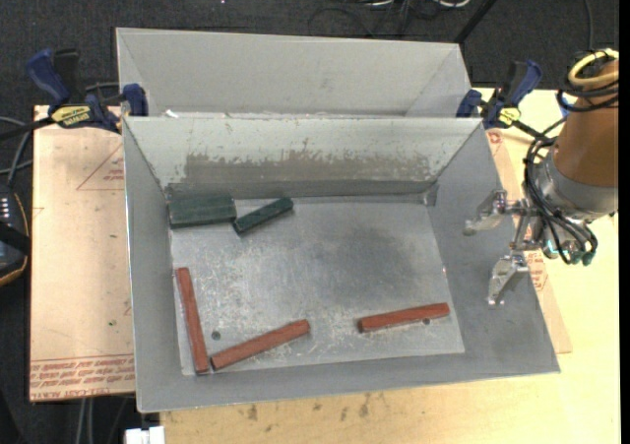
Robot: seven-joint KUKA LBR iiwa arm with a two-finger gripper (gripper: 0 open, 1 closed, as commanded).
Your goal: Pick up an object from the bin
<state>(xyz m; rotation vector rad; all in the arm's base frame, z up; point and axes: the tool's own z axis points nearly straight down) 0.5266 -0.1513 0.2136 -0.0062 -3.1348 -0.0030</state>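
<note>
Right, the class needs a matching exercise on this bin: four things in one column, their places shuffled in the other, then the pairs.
1 larger green block
2 slanted red stick
3 lone red stick
4 end effector

A front right
B over the right wall of the bin
C back left
D front left

Pairs: 1-C, 2-D, 3-A, 4-B

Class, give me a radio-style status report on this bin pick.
Gripper over right wall of bin, jaws open, empty. Nearest: red-brown bar, front right, flat. Nothing in the way.
</note>
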